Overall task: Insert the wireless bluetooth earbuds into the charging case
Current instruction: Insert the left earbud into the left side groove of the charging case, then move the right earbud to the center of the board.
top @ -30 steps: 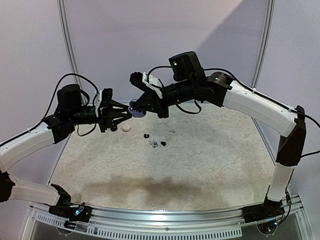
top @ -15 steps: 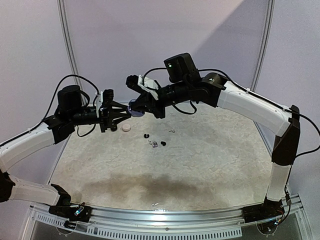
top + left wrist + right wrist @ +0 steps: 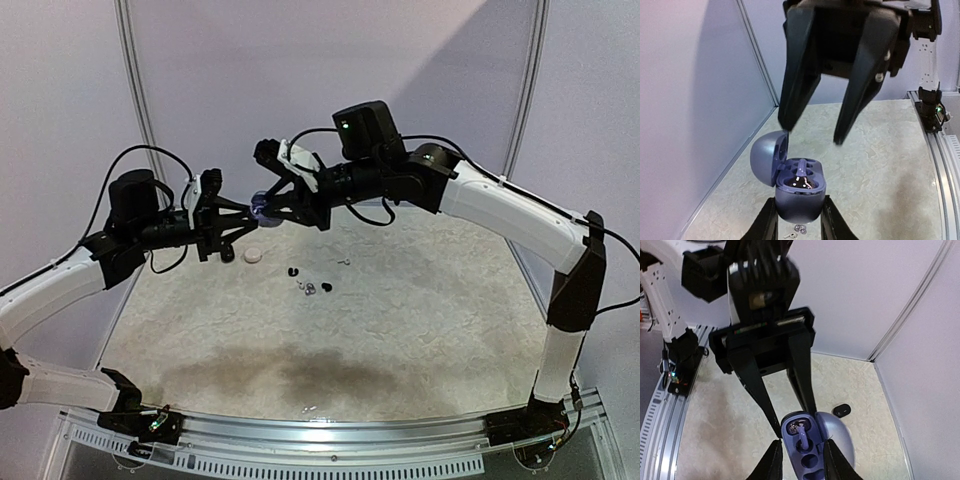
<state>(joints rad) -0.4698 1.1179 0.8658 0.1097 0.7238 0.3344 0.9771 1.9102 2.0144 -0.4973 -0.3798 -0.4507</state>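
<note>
The blue charging case hangs above the table with its lid swung open, and my left gripper is shut on its body. A dark glossy earbud sits in the socket nearest the left wrist camera; the other sockets look empty. My right gripper hovers over the case mouth, open, with nothing between its fingers. In the right wrist view its fingers flank the case. In the top view both grippers meet at the case. More earbuds lie on the table: black ones and silvery bits.
A round white piece lies on the table under the left gripper. A small black oval piece rests near the back wall corner. Grey walls close in behind and to the left. A metal rail runs along the near edge.
The right gripper's jaws have parted from shut to open over the case. Both grippers and the case have risen slightly and shifted a little left.
</note>
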